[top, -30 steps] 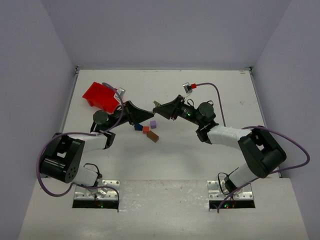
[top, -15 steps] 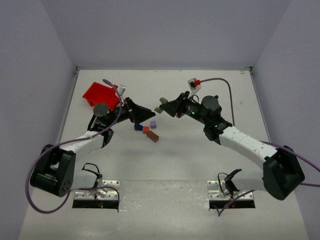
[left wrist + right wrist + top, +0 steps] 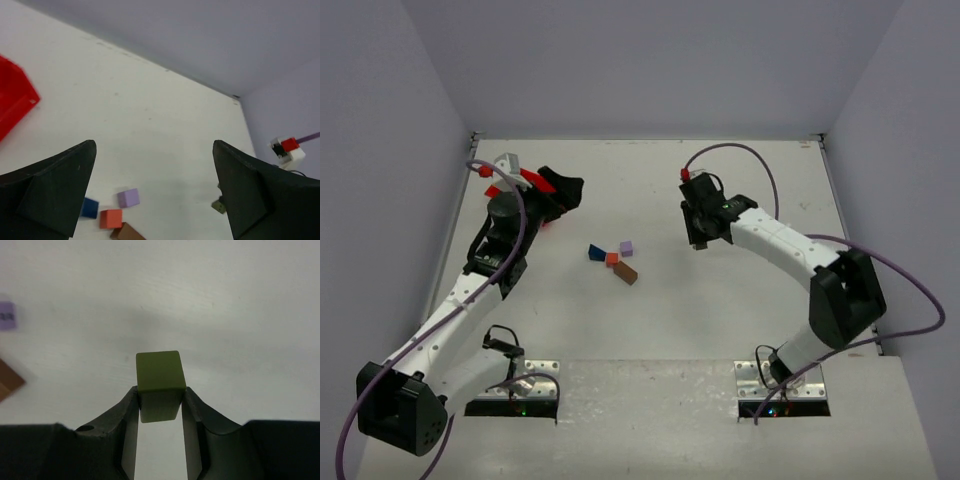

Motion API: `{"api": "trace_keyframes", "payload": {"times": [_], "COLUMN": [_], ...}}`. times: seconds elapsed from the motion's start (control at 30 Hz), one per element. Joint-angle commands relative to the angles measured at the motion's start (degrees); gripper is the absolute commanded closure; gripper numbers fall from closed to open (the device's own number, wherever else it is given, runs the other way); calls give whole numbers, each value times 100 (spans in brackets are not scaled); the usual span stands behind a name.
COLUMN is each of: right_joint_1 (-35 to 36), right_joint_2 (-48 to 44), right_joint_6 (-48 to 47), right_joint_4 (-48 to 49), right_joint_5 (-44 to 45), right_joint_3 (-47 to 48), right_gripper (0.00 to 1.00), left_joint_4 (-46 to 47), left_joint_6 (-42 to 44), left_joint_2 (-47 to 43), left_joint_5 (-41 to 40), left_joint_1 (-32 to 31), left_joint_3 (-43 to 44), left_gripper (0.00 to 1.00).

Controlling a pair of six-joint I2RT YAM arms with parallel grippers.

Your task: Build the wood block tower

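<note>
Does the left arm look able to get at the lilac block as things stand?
Probably yes: the left pincer is open and empty, nothing stands between it and the lilac block, and the right pincer, shut on a green block, sits off to the side.

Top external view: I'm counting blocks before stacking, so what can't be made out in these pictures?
Top external: the right hand hides the green block it grips.
Top external: the left hand covers most of the red bin.
Left wrist: the brown block is cut by the bottom edge.
Right wrist: the lilac block is cut by the left edge.
</note>
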Motion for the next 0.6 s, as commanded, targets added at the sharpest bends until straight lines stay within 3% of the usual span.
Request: {"api": "trace_keyframes", "payload": {"times": [0.0,0.27,0.3,0.43,0.57], "right_joint_1": [5,5,5,-3,5], "right_joint_2": [751,1888,1959,1731,1441], "right_joint_6": [-991,-2451,-3115,-4483,-5846], "right_joint_4": [-1107,-1250,-1081,-347,-330], "right_joint_5": [419,-151,-289,-660,-1471], "right_joint_3": [696,1394,1335,778,483], "right_gripper": [94,93,94,96,95], "left_joint_4": [-1304,-497,-462,-284,-196], "left_joint_6": [46,247,267,329,378], "left_joint_2": [34,-15,5,47,63], "left_joint_5": [-1671,-1251,-1224,-1098,-985], "left_joint_1": [54,54,54,54,54], "left_joint_3": [505,6,-15,-93,-102], "left_gripper": [0,0,0,0,0]}}
